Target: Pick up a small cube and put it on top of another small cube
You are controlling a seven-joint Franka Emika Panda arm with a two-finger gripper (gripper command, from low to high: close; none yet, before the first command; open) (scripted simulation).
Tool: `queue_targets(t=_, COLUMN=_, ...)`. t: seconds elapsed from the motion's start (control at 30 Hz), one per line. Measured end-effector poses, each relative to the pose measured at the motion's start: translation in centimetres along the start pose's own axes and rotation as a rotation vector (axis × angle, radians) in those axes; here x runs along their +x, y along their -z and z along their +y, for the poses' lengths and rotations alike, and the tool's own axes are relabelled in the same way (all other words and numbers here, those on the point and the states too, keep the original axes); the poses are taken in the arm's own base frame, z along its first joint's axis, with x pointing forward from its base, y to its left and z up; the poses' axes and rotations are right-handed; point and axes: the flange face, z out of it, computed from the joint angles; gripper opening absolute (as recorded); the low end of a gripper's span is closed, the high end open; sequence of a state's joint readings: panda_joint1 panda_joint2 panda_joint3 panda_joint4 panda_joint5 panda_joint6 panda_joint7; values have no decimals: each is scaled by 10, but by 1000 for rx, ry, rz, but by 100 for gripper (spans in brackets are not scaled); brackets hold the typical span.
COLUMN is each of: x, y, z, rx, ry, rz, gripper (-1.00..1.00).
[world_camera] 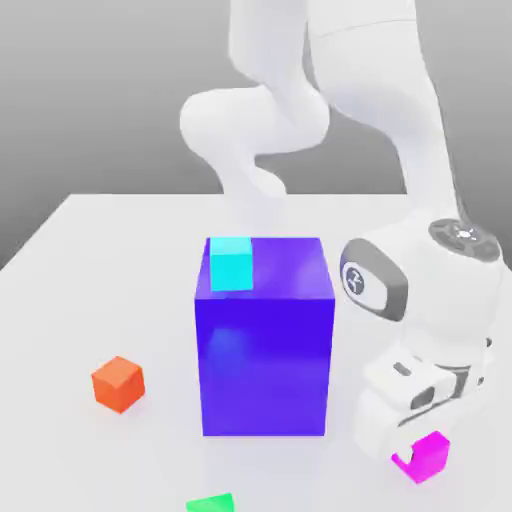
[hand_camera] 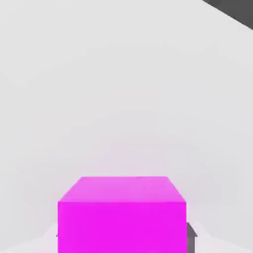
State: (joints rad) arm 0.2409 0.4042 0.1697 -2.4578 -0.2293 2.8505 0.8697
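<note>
The tool [world_camera: 415, 450] is low over the desk [world_camera: 90, 260] and open around the small cube [world_camera: 428, 455], which sits right between its fingers at desk level; the hand view shows the same magenta cube [hand_camera: 122, 215] filling the space between the fingertips. The cube looks rigid, light and smooth-faced, so a squeeze on two opposite flat sides, centred, should hold it without tipping, though slick faces could let it slip if the grip is off-centre. Just beside the tool stands the big blue-violet block [world_camera: 265, 350], with a cyan cube [world_camera: 231, 263] on its top. To the left of the block lies an orange cube [world_camera: 118, 384], and a green cube [world_camera: 212, 503] rests nearer the front edge.
</note>
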Motion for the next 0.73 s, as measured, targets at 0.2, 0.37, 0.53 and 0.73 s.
queue_targets(t=0.2, x=31, y=56, z=26, rx=-7, ry=-54, rz=0, gripper=-100)
queue_targets(t=0.37, x=116, y=80, z=118, rx=-12, ry=-217, rz=-2, gripper=-100)
queue_targets(t=0.53, x=166, y=86, z=207, rx=-1, ry=-342, rz=-1, gripper=-100)
queue_targets(t=0.73, x=169, y=47, z=214, rx=-1, ry=-351, rz=-1, gripper=100)
